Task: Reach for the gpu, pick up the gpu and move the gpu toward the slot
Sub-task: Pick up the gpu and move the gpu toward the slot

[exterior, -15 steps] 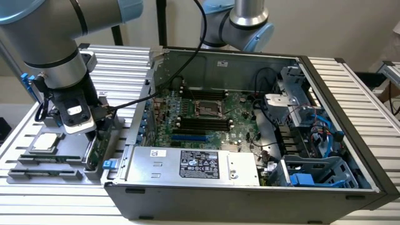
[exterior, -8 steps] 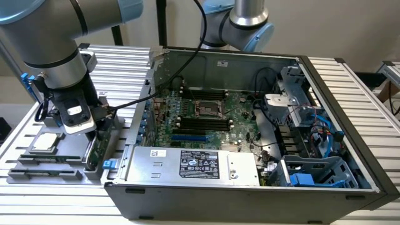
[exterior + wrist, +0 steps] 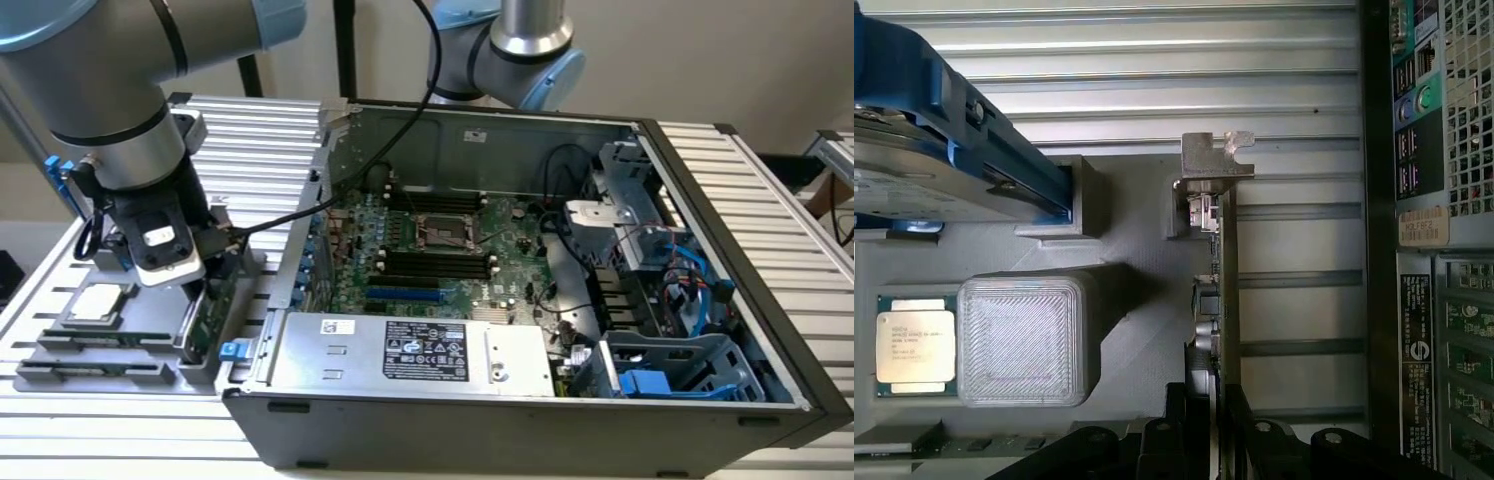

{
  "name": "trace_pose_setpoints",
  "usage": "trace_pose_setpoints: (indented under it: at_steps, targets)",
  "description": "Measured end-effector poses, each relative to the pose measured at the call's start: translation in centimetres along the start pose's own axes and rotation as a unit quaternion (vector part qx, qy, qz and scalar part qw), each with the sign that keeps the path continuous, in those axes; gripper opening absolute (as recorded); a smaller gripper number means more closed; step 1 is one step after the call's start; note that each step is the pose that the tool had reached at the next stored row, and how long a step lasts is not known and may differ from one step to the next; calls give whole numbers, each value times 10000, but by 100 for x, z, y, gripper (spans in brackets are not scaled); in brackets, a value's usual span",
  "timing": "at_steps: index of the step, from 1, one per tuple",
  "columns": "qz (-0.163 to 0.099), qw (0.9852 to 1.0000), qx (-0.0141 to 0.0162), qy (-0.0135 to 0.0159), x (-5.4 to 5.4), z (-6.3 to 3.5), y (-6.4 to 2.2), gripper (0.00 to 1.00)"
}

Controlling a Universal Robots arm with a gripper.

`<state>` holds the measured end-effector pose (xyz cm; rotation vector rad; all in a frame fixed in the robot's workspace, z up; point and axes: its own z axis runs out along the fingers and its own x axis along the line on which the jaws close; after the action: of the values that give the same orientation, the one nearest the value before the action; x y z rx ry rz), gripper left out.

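Straddling edge-on gpu with claw apart, standing in grey holder at computer case's 9 o'clock, exterior view.

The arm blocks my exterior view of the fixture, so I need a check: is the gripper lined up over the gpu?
Observer: Yes. In the wrist view the gripper sits right over the gpu, which stands on its edge in the holder.
Operator: Which end has the bracket?
Observer: The silver bracket is at the end away from the gripper, well clear of it.
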<state>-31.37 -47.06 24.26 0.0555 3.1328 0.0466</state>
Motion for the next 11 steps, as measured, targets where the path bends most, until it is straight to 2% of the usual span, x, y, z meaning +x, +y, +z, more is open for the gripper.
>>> trace_pose_setpoints:
  at_steps: [11]
  targets:
    - [-6, 10000, -10, 65, -16, -67, 2, 26]
